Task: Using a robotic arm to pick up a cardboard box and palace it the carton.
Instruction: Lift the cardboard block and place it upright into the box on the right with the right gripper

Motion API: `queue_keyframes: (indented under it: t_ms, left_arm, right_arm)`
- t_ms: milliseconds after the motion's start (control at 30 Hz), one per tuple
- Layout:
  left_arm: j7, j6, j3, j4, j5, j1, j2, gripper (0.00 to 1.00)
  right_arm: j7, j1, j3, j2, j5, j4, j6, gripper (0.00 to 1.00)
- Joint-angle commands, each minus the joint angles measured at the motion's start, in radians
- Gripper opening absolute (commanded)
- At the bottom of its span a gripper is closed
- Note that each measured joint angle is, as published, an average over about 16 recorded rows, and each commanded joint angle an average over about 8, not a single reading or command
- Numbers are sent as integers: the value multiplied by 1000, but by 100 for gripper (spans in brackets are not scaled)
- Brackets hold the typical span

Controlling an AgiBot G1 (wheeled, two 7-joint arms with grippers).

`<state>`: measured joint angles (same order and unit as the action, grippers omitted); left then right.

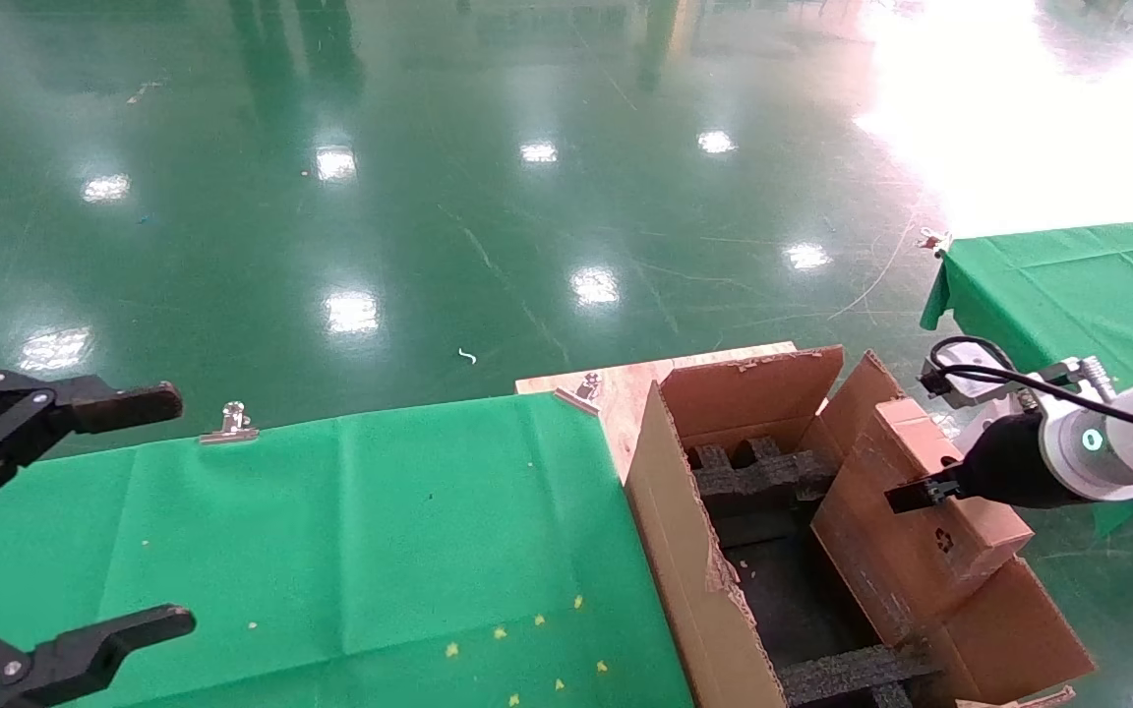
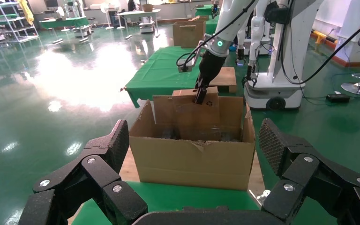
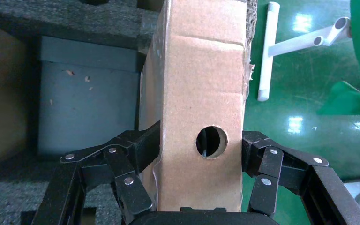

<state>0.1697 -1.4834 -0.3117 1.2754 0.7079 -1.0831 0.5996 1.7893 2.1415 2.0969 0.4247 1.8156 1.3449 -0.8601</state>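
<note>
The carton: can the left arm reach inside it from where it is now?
Probably not easily. The left gripper hangs open at the far left over the green table, apart from the carton, where the right gripper holds the cardboard box.

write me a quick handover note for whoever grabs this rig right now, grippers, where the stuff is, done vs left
Right gripper: shut on the cardboard box, fingers clamped on its two wide faces, the round hole facing the wrist camera.
Left gripper: open, parked over the green-clothed table, holding nothing.
Carton: open, beside the table, black foam spacers inside.
Done: box picked up and held at the carton's far wall, near the top.
Left: lower it into the carton, release, pull the right arm out.
</note>
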Motion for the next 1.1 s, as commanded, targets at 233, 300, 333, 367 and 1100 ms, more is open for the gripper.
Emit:
queue_keyframes:
  t_ms: [233,300,333,367,1100]
  left_arm:
    - [0,0,0,0,0,0,0,100]
    - [0,0,0,0,0,0,0,100]
    - [0,0,0,0,0,0,0,100]
    - [0,0,0,0,0,0,0,100]
    - [-1,1,-1,0,-1,0,0,100]
  right_arm:
    - [77,-44,14,30,54,-3,33,0]
    - [96,-57,17,38,70,-5,44,0]
    - [105,-64,19,42,79,-6,50,0]
    - [115,-70,20,46,88,-7,55,0]
    - [210,-207,42,115,124,-72,156,0]
